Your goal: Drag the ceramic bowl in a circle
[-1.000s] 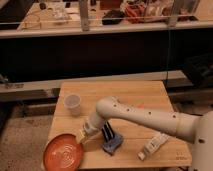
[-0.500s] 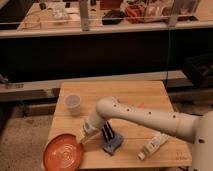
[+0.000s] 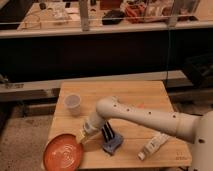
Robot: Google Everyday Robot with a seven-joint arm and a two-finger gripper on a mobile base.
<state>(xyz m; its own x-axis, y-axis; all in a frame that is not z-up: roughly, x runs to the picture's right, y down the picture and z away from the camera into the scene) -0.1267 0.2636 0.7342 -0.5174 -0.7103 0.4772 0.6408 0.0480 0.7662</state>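
Observation:
The ceramic bowl [image 3: 63,153] is a wide, shallow orange-red dish with a paler centre, sitting at the front left corner of the wooden table [image 3: 145,97]. My white arm reaches in from the lower right, and the gripper [image 3: 81,138] is down at the bowl's right rim, touching it. The small translucent white cup [image 3: 73,103] stands upright behind the bowl near the table's left edge.
A dark blue object [image 3: 112,142] lies just right of the gripper. A white tube-like item [image 3: 152,145] lies near the front right. The table's left and front edges are close to the bowl. A dark bench and a cluttered counter stand behind.
The arm and bowl are nearly still; at most the gripper and bowl have shifted very slightly.

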